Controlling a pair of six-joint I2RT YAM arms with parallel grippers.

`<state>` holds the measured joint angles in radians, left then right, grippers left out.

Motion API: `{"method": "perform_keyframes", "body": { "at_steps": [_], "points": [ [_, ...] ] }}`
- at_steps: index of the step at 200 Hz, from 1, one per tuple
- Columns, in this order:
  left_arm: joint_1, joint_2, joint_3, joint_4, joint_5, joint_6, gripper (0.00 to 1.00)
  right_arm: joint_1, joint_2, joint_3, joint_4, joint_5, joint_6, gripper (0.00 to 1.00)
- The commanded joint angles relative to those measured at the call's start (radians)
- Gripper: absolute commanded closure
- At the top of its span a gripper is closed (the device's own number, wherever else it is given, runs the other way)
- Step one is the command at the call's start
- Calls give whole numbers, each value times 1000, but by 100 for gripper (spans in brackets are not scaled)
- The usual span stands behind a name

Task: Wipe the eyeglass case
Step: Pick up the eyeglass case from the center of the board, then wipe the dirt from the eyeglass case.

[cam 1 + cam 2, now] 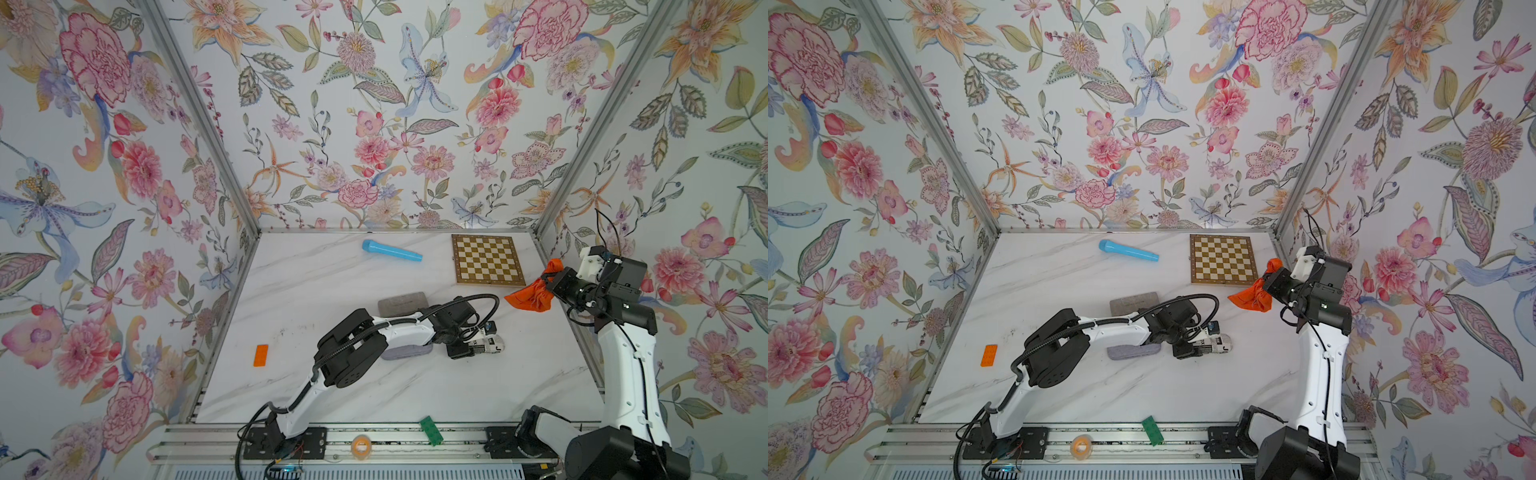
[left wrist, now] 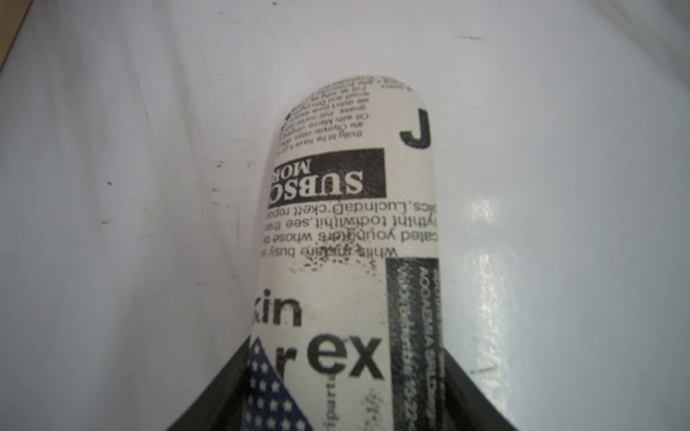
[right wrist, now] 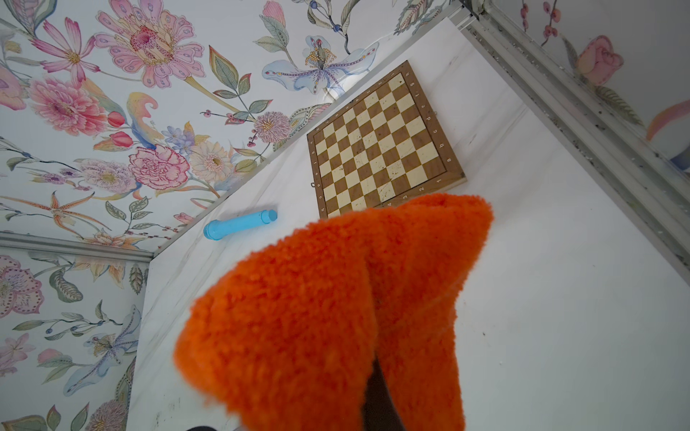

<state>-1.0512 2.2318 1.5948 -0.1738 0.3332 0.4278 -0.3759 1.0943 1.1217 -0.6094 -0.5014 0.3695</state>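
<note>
A marble table (image 1: 332,282), walled on three sides. The newsprint eyeglass case (image 1: 492,345) lies right of centre, with bare marble in front of it. The left arm reaches low across the table, and the left gripper (image 1: 478,340) is clamped on the case's sides. The right arm stands upright at the right edge. The right gripper (image 1: 550,282) pinches an orange cloth (image 1: 530,299) in the air beside the chessboard (image 1: 487,260).

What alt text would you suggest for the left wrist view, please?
A white, newspaper-print eyeglass case lies on the glossy white table, its near end held between the black fingers of the left gripper. Dark smudges speckle its middle.
</note>
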Motion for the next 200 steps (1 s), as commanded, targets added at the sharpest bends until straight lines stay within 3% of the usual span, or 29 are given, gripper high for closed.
{"method": "perform_keyframes", "body": {
  "at_steps": [1,33,59,93,108,130,153,200],
  "points": [
    [3,-160,-40,94,-37,-26,60,-4,-48,-23,-18,-66,15,100],
    [10,-299,-120,141,-23,-54,62,55,-83,-68,-74,-99,17,100],
    [18,-389,-199,232,-23,-101,62,227,-103,-168,-19,-56,99,100],
    [25,-428,-228,277,-35,-132,63,484,-137,-365,301,-74,375,100],
    [26,-431,-228,275,-43,-135,63,564,-131,-352,295,-23,380,100],
    [29,-448,-255,268,-54,-147,64,545,-148,-247,159,29,301,100],
    [40,-472,-298,274,-63,-173,64,484,-137,-131,48,-38,257,100],
    [52,-490,-355,286,-89,-207,65,503,-186,32,-99,-15,243,100]
  ]
}}
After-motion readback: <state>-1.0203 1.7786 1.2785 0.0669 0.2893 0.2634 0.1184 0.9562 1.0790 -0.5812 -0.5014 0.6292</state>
